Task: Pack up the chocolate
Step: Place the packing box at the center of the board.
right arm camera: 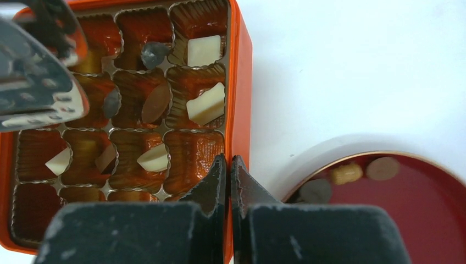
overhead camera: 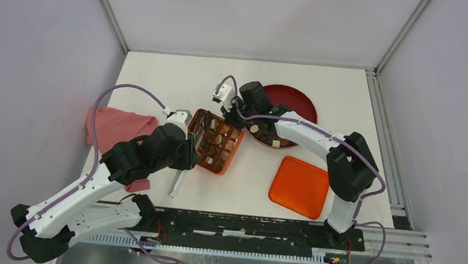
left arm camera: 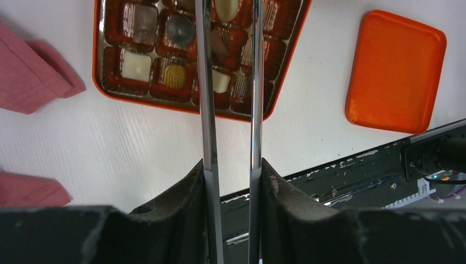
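The orange compartmented box (overhead camera: 232,154) lies at the table's middle with chocolate in several cells: cream pieces (right arm camera: 204,50), a brown oval (right arm camera: 156,103), a white square (left arm camera: 136,65). More chocolate (overhead camera: 263,134) lies on the near side of the dark-red plate (overhead camera: 298,99). My left gripper (overhead camera: 186,147) is shut on metal tongs (left arm camera: 206,110), whose two arms reach over the box (left arm camera: 137,100) and leave the left wrist view at the top. My right gripper (right arm camera: 228,165) is shut at the box's back wall.
The orange lid (overhead camera: 300,186) lies flat to the right of the box, near the front rail. A pink cloth (overhead camera: 117,128) is bunched at the left table edge beside my left arm. The cage's frame posts border the table at the back.
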You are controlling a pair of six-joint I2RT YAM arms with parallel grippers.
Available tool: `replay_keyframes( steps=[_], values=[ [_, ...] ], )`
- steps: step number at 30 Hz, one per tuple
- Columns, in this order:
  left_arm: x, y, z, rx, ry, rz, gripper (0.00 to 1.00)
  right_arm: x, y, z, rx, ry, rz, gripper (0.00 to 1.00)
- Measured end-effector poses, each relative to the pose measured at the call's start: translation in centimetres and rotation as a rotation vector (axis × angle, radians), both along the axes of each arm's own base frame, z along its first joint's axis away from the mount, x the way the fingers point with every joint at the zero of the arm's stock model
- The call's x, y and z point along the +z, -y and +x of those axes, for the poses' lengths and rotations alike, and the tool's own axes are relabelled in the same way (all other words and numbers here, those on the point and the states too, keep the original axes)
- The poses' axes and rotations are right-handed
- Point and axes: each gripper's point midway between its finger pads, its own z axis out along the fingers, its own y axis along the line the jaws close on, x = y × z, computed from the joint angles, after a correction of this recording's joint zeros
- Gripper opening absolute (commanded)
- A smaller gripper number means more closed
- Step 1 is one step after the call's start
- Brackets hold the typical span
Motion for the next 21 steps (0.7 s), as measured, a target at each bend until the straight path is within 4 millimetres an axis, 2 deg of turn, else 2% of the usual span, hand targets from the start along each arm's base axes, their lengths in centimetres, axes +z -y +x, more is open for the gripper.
replay_keyframes(
  steps=[8, 15, 21],
  values=[
    [-1.4, 0.4, 0.2, -0.004, -0.013, 0.008, 0.02, -5.3, 1.0, -2.5, -0.034, -0.199, 0.009, 0.01],
    [-3.9, 0.6, 0.1, -0.012, -0.067, 0.054, 0.02, -6.9, 0.3, -2.2, -0.055, -0.290, 0.079, 0.11],
    [-5.7, 1.2, -0.1, -0.027, -0.117, 0.071, 0.02, -8.5, 0.1, -2.2, -0.054, -0.364, 0.107, 0.12]
  ],
)
